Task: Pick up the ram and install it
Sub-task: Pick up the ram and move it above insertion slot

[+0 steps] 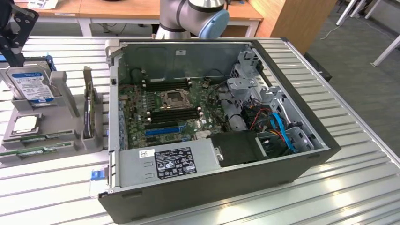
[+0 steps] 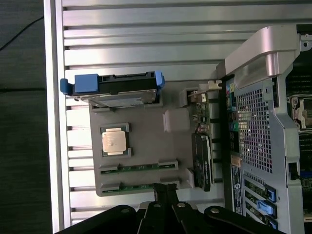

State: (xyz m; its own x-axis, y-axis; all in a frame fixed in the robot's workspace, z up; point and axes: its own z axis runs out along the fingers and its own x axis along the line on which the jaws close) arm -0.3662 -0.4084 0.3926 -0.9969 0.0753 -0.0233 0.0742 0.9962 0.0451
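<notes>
The black claw (image 2: pixel 165 187) hangs over the edge of the grey plastic tray (image 2: pixel 146 122) on the slatted metal worktop (image 2: pixel 146 44). Its fingers are drawn together and hold nothing. Two long, thin green circuit-board ram sticks (image 2: pixel 139 167) sit in the tray's slotted holders, not installed. The claw tips are nearest the stick farthest from the silver hard drive (image 1: pixel 31 86). The open black computer case (image 1: pixel 250 187) stands beside the tray.

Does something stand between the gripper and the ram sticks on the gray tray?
Nothing visible does. In the wrist view the gripper is above the gray tray, close to the end of one ram stick. The hard drive and the processor chip sit elsewhere on the tray, off that path.
</notes>
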